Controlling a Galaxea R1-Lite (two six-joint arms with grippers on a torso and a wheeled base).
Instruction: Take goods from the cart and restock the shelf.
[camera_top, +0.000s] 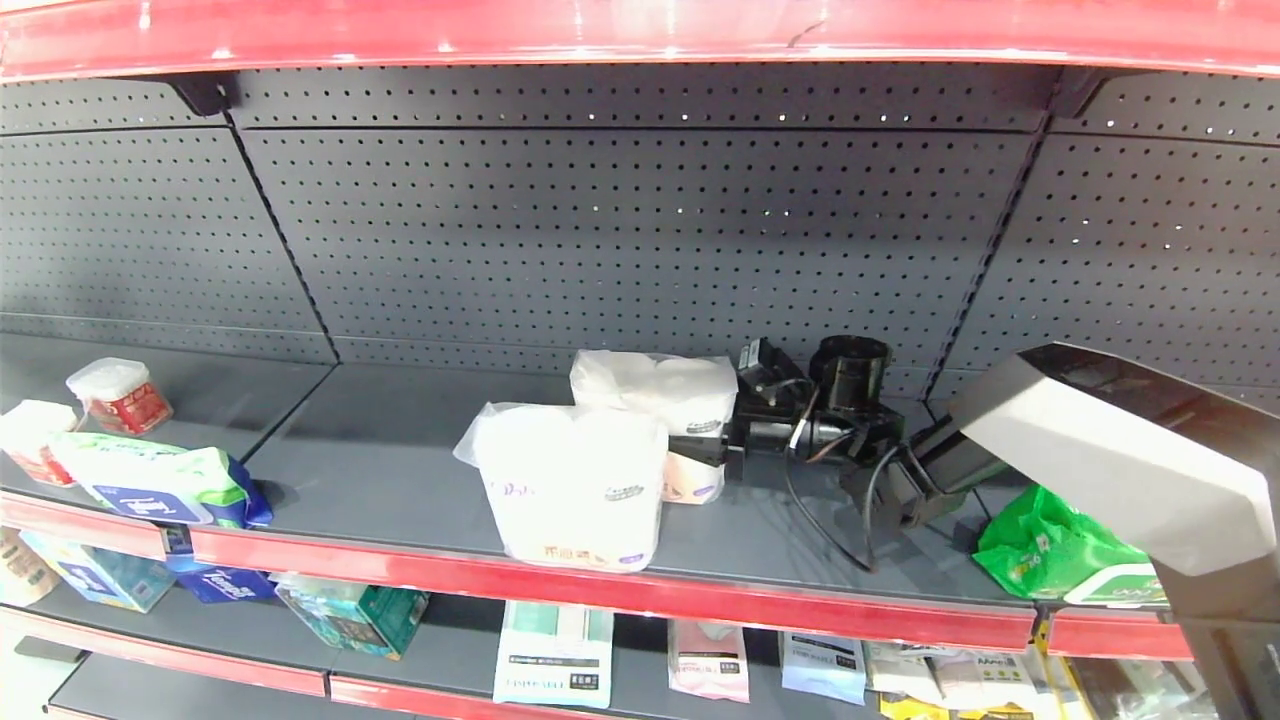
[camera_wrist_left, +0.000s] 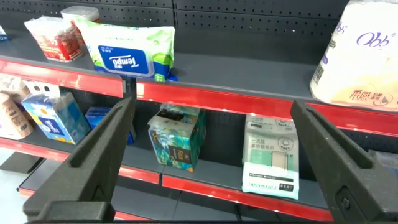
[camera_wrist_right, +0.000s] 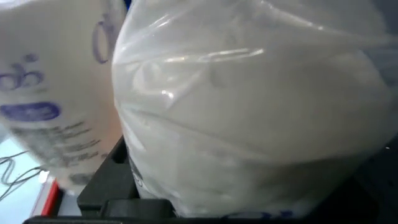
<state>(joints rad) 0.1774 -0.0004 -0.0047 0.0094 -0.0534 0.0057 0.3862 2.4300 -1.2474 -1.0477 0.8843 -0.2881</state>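
Tissue pack (camera_top: 650, 392) | in right claw (camera_top: 703, 447) | on shelf (camera_top: 380, 465) | left claw (camera_wrist_left: 212, 107) spread

Grey perforated back panel (camera_top: 640, 230); red-edged shelf (camera_top: 380, 450); pale floor (camera_top: 18, 685) below.

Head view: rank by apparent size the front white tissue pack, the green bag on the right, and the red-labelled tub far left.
1. front white tissue pack
2. green bag, partly hidden
3. red-labelled tub; it sits farther back, so unsure
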